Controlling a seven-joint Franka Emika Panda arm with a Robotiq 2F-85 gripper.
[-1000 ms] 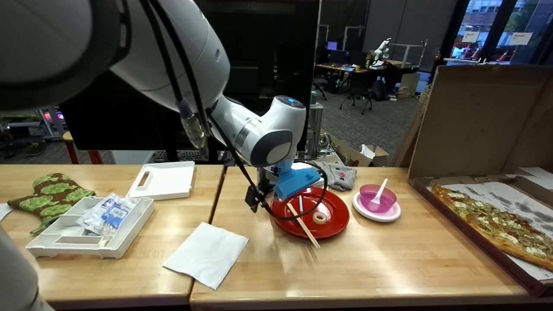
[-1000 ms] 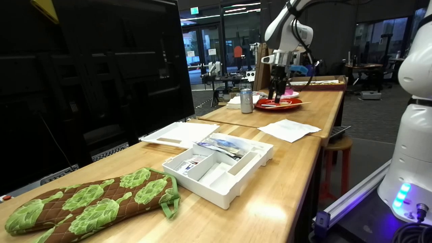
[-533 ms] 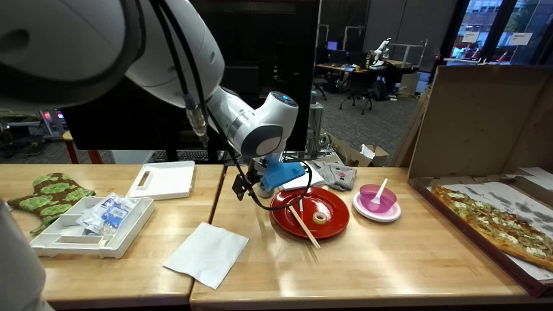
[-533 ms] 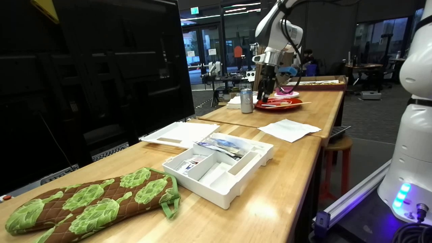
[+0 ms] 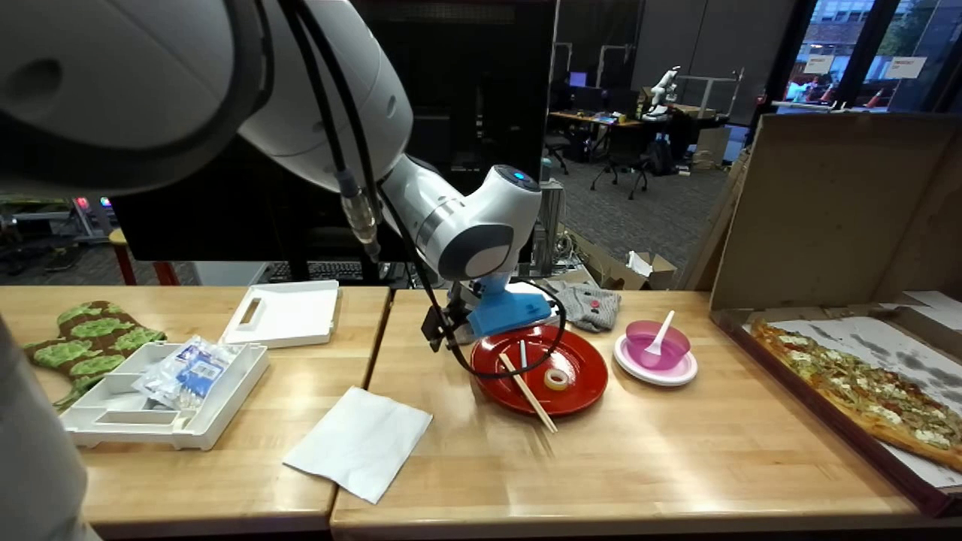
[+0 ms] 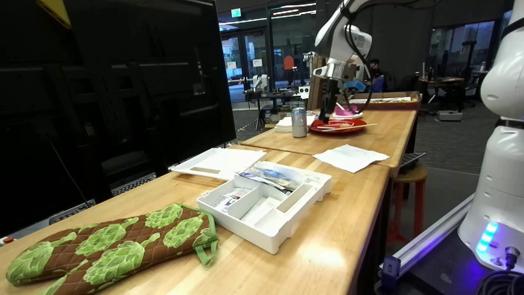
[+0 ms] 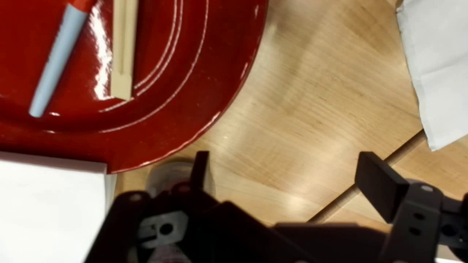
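Observation:
My gripper (image 7: 287, 179) is open and empty, with its two black fingers wide apart above the table. In an exterior view the gripper (image 6: 324, 116) points down at the near left edge of the red plate (image 6: 356, 122). The plate (image 7: 182, 113) holds wooden chopsticks (image 7: 123, 54) and a light grey marker (image 7: 58, 62); a tape roll (image 5: 557, 387) also lies on it. A silver can (image 6: 299, 123) stands upright beside the plate. In the wrist view what looks like the can's top (image 7: 164, 173) is partly hidden under the left finger. The arm hides most of the can in an exterior view.
White papers (image 7: 51, 204) lie beside the plate. A napkin (image 5: 361, 443) lies in front. A grey knit item (image 5: 594, 304), pink bowl (image 5: 657, 346) and open pizza box (image 5: 827, 210) are around. A white organizer (image 6: 266, 235), its lid (image 5: 297, 312) and an oven mitt (image 6: 123, 241) lie farther off.
The gripper moved from over the plate toward the can, then shifted slightly back toward the plate. It has turned, so its fingers now overlap in an exterior view. The objects have not moved.

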